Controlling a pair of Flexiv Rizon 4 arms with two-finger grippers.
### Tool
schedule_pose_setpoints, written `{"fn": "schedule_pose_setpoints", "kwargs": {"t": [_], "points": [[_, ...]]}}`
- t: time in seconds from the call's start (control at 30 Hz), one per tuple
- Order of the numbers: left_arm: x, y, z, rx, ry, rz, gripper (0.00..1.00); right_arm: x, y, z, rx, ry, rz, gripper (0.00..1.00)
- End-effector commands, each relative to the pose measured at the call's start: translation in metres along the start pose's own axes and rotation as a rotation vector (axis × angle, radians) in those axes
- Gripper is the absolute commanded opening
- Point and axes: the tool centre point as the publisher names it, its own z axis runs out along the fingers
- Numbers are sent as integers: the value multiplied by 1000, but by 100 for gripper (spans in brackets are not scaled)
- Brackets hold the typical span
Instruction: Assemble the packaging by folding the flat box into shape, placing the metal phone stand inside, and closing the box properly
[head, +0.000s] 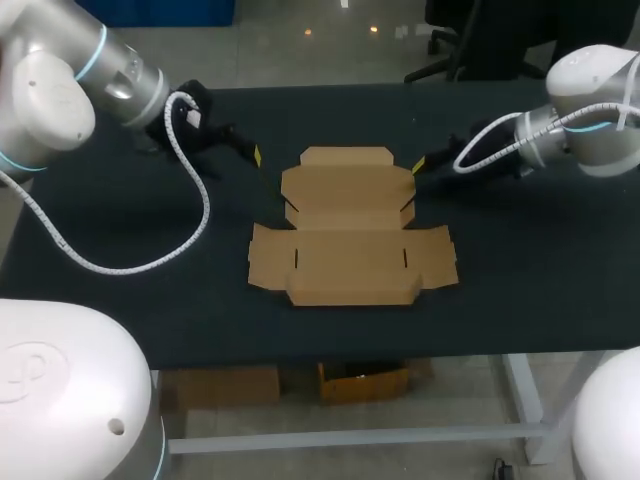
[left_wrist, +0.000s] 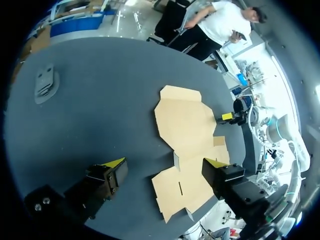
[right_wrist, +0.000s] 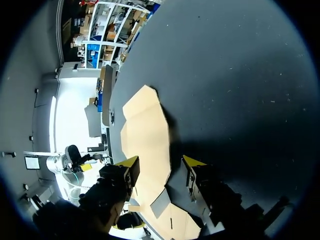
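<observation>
Flat box is lying unfolded on worktop. Left end effector is gaping wide and right end effector half open, both gripping nothing (phone stand is showing only blurrily).

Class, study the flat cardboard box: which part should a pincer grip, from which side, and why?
Probably the small side flap of the box: it looks lifted off the table, while the rest lies flush. The right pincer, open beside it, could pinch it from the right.
</observation>
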Motion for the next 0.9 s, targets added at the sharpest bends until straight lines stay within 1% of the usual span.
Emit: {"fn": "schedule_pose_setpoints", "kwargs": {"t": [0.03, 0.37, 0.73, 0.9], "points": [[-3, -1, 1, -1, 21, 5, 100, -3, 6, 6, 17, 7, 4, 49], [-5, -2, -4, 8, 41, 22, 100, -6, 9, 15, 23, 19, 15, 48], [-8, -3, -5, 14, 54, 23, 100, 1, 10, 28, 40, 48, 13, 47], [-9, -3, -6, 17, 56, 23, 100, 4, 7, 30, 43, 61, 11, 42]]}}
